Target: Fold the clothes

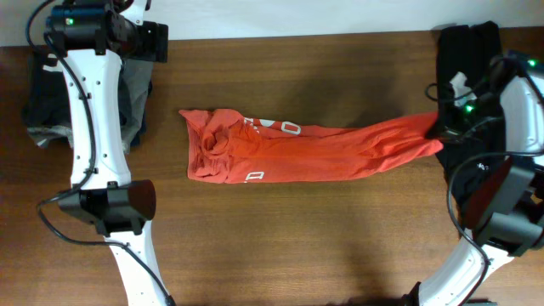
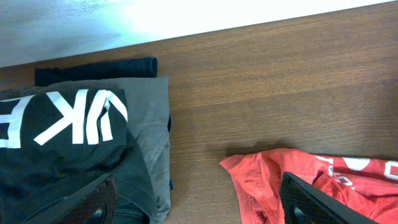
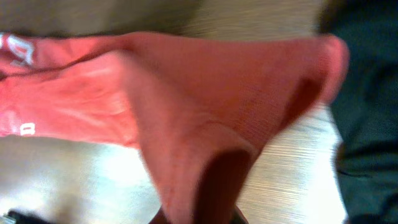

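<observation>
The shirt (image 1: 306, 149) lies across the middle of the table (image 1: 340, 246), bunched into a long band. Its long axis runs left-right. The left end is crumpled and loose on the wood, and white print shows along the band. The right end narrows to a point and runs straight into the right gripper (image 1: 437, 127).

The right gripper is the one on the job. It sits at the shirt's far right tip, closed tight with the cloth pinched in it. The right wrist view is blurred and the fingers barely show, so the hold is probably on the hem or a sleeve edge; which one can't be told. That arm reaches in from the lower right, its wrist over the black garment (image 1: 466, 42) at the right edge.

The left gripper (image 2: 199, 204) is empty, with its fingers (image 2: 93, 200) spread wide. It hangs over the far-left back of the table, beside a dark pile (image 2: 62, 137) with white lettering and a grey garment (image 2: 154, 118). The shirt's loose left end lies just to its lower right in the wrist view, close but not touched. The left arm is therefore the nearer one for that end. The likely next step is for the right gripper to carry its pinched end leftward, so the band can be spread or folded along its length.
</observation>
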You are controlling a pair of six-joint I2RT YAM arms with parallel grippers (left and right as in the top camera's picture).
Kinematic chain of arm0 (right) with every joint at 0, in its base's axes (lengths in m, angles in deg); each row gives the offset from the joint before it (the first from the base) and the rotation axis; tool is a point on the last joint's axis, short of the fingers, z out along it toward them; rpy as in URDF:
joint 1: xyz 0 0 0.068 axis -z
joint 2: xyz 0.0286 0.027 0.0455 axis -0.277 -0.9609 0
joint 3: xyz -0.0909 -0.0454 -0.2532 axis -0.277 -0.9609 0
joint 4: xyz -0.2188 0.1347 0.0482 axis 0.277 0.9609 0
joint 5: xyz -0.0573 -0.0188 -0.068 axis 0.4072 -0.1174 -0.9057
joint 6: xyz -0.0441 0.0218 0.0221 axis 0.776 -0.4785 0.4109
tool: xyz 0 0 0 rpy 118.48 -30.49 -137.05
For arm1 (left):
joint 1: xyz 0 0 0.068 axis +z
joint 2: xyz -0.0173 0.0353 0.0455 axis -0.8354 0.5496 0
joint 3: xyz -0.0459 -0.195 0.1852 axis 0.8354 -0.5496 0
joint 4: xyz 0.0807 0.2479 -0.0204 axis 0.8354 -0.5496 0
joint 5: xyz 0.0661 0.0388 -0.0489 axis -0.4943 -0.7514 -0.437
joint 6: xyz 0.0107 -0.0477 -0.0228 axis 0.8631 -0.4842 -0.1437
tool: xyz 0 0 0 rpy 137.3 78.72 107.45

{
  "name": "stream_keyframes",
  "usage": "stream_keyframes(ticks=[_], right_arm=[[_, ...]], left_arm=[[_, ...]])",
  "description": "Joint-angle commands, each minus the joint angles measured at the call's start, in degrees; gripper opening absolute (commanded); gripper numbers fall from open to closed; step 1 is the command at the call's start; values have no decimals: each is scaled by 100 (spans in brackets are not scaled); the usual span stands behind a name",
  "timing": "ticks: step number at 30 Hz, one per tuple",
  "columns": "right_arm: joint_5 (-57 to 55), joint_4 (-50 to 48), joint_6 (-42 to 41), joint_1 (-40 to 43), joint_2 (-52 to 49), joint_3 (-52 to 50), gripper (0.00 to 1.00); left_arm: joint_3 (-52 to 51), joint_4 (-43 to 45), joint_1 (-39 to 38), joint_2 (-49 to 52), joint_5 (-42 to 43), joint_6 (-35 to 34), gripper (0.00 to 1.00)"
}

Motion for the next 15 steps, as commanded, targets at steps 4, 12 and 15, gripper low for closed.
stream_keyframes(ticks=[4,12,15], right_arm=[[671,-42,179,-1117,175,131,4],[643,-470,-240,-2457,142,118,4],[411,-538,-352,-2894,33,118,4]], left_arm=[[28,-83,42,-109,26,-90,84],[26,-160,42,-107,24,-90,84],[26,-166,42,-107,24,-90,84]])
